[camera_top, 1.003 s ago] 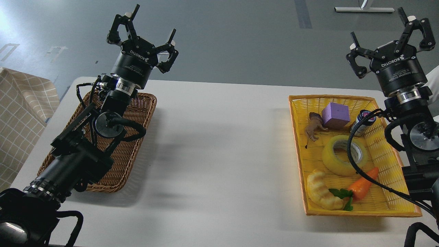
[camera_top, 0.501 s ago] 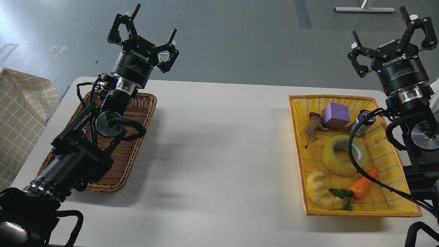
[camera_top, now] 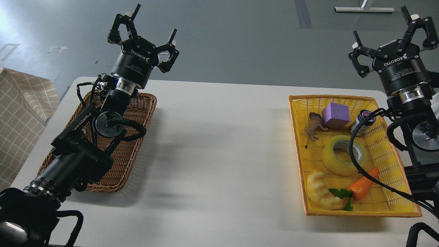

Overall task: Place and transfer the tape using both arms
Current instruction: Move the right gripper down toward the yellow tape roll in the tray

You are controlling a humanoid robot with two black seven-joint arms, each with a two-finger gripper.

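Note:
The tape (camera_top: pixel 344 155), a wide translucent yellow roll with a grey-white core, lies flat in the middle of the yellow basket (camera_top: pixel 297 137) on the right of the table. A black cable of my right arm crosses over it. My right gripper (camera_top: pixel 391 36) is open and empty, raised above the basket's far right corner, well apart from the tape. My left gripper (camera_top: pixel 142 31) is open and empty, raised above the far end of the brown wicker basket (camera_top: pixel 140 137) on the left.
In the yellow basket lie a purple block (camera_top: pixel 335 115), a brown animal toy (camera_top: pixel 313 127), a small bottle (camera_top: pixel 360 123), an orange carrot toy (camera_top: pixel 363 187) and a pale croissant toy (camera_top: pixel 322 193). A checked cloth (camera_top: pixel 20 116) hangs left of the white table (camera_top: pixel 219 154).
My right gripper has shifted slightly to the right. My left arm and the tape have not moved.

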